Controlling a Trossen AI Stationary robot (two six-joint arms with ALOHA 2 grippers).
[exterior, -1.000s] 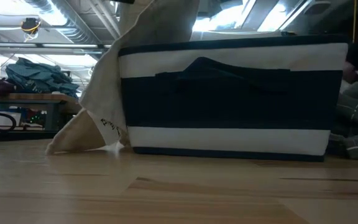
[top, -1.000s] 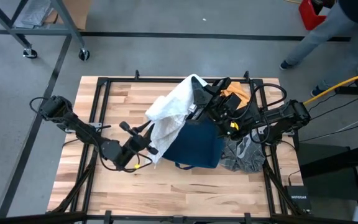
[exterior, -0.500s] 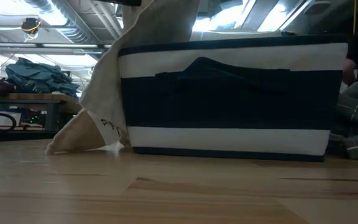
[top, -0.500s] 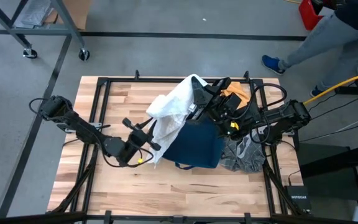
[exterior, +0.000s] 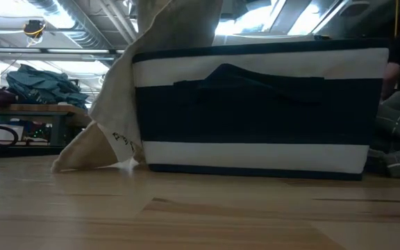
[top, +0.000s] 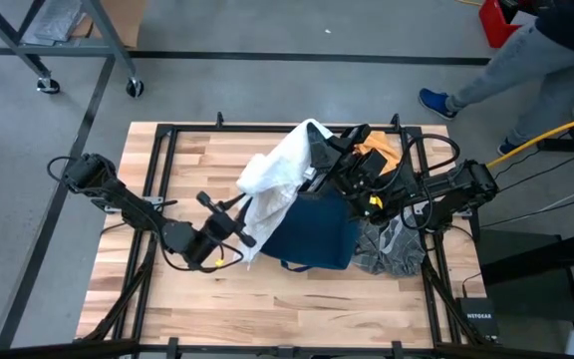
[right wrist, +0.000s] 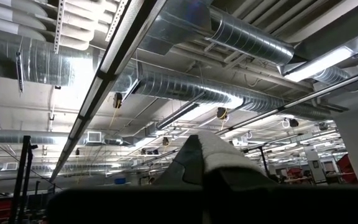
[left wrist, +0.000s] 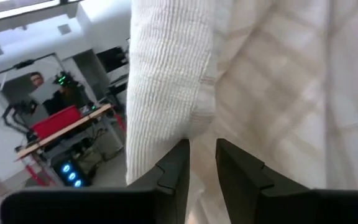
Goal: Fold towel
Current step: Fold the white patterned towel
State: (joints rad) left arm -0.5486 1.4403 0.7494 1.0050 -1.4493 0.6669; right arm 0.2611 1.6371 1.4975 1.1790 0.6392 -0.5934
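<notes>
Fingers (left wrist: 173,177) of our left gripper (left wrist: 202,163) stand narrow, with only a thin gap between them, and the hanging edge of the white towel (top: 279,172) sits right at their tips; we cannot tell whether the cloth is really pinched. From above, this gripper (top: 239,214) is near the middle of the wooden table (top: 197,165), at the lower left edge of the towel. Our right gripper (top: 319,160) is lifted above the dark blue and white basket (top: 312,231), and its fingers are closed on the top of the towel, so the cloth hangs down from there over the left side of the basket. In the low view the towel's (exterior: 113,125) lower corner touches the table just beside the basket (exterior: 259,107). A grey cloth (top: 392,249) lies at the right of the basket and an orange cloth (top: 379,150) lies behind it. A person (top: 526,45) stands on the floor beyond the table's far right corner.
</notes>
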